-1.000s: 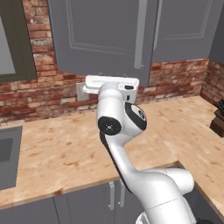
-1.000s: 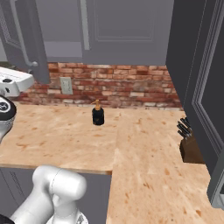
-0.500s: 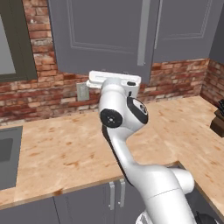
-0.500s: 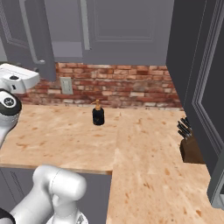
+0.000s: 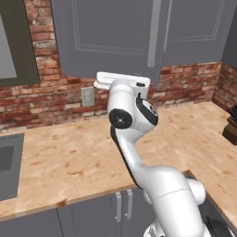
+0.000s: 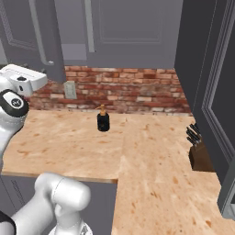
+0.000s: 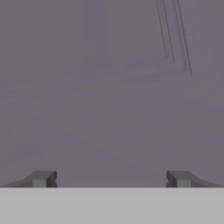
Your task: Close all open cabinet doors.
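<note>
A slate-grey upper cabinet door [image 5: 106, 37] with a long silver bar handle [image 5: 155, 32] stands slightly ajar, its lower edge hanging lower in the picture than the neighbouring door [image 5: 199, 28]. From the right, the same ajar door [image 6: 27, 36] stands left of a shut-looking door [image 6: 133, 27]. My hand [image 5: 122, 82] points at the ajar door's lower part. In the hand view my gripper [image 7: 110, 179] is open, its fingertips [image 7: 41, 178] wide apart, close to the door's flat face [image 7: 100, 109] below the recessed panel corner [image 7: 175, 57]. Another tall slate door [image 6: 206, 82] stands shut at the right.
A wooden L-shaped counter [image 6: 137, 156] runs below, backed by a brick wall [image 6: 137, 92] with a socket [image 5: 87, 96]. A dark soap bottle [image 6: 103, 120] stands near the wall, a knife block [image 6: 198, 149] at the right. A sink [image 5: 7, 162] lies far left.
My hand has moved forward and a little up toward the ajar door. The door's handle edge has shifted slightly right in the left base view.
</note>
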Available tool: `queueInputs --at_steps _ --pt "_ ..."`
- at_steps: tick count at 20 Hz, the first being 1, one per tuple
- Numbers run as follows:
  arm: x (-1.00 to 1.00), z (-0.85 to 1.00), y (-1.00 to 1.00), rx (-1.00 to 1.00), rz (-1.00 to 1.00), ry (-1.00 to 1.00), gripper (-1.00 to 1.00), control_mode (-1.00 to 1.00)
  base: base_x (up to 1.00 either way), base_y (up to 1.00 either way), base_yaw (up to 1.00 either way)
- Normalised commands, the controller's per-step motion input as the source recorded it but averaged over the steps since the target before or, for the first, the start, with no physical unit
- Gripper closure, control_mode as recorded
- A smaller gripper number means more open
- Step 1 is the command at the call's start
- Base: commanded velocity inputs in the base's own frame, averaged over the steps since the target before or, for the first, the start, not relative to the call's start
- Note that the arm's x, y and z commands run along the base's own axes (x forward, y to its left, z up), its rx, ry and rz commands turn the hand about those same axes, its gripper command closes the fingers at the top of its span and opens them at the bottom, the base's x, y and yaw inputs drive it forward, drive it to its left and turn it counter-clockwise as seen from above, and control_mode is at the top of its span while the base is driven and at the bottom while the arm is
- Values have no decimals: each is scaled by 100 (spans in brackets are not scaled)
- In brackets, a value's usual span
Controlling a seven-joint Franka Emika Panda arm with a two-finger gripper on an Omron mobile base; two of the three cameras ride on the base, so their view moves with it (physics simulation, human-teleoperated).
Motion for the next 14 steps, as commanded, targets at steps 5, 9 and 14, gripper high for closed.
queueInputs --at_steps 5,9,14 --pt "25 0 -35 0 10 0 -100 -100 0 0 0" --pt "21 0 -39 0 12 0 -100 -100 0 0 0" --pt "27 0 -30 0 11 0 -100 -100 0 0 0"
